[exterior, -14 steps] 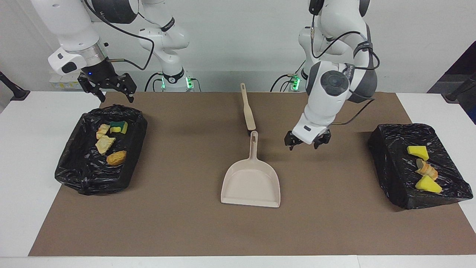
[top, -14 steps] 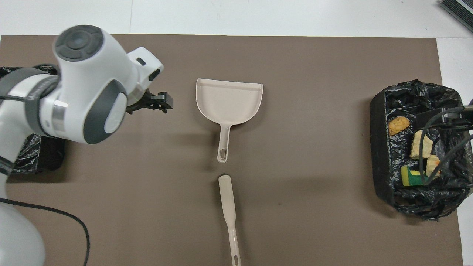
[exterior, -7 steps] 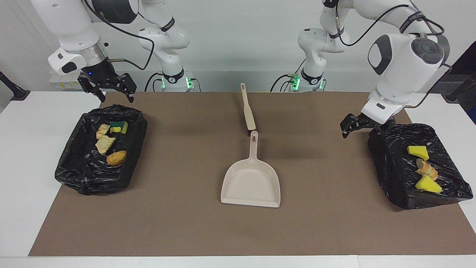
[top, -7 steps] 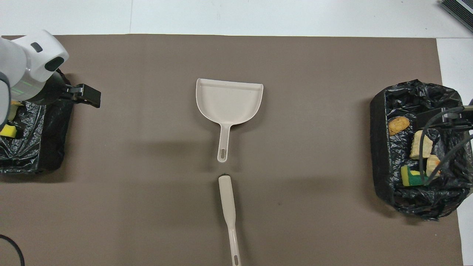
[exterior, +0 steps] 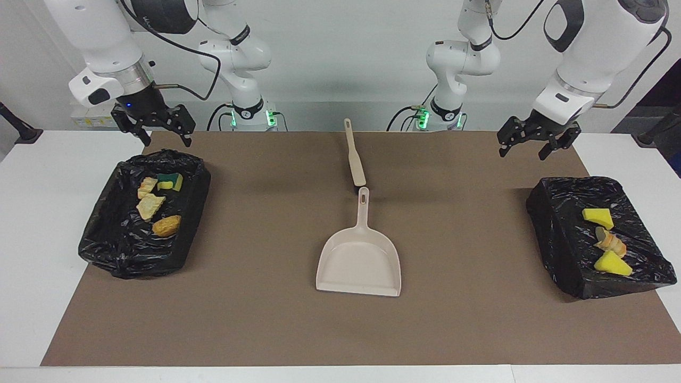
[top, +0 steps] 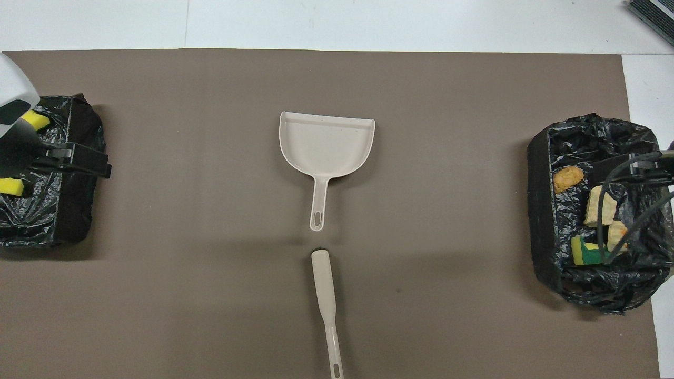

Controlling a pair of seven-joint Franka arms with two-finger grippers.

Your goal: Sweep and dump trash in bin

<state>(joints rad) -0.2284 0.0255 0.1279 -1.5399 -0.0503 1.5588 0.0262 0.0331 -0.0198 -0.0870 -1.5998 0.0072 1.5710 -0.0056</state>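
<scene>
Seven scraps of trash lie in two black-lined bins. Four sit in the bin (exterior: 143, 213) at the right arm's end of the table: a green-and-yellow sponge (exterior: 170, 182), two pale bread pieces (exterior: 149, 205) and a brown pastry (exterior: 166, 225). Three lie on the bin (exterior: 596, 236) at the left arm's end: a yellow foam chunk (exterior: 597, 217), a bread piece (exterior: 611, 242) just beside it, and a second yellow chunk (exterior: 613, 264) farther from the robots.

Between the bins, mid-table on the brown mat (exterior: 266, 319), rests the beige dustpan (exterior: 359, 263), its handle pointing toward the robots. The brush (exterior: 354, 154) lies nearer the robots, in line with that handle, its tip just short of it.

The right gripper (exterior: 165, 139) hangs over its bin, fingers spread, holding nothing. The left gripper (exterior: 524, 150) hangs near its bin's inner edge, fingers spread and empty.
</scene>
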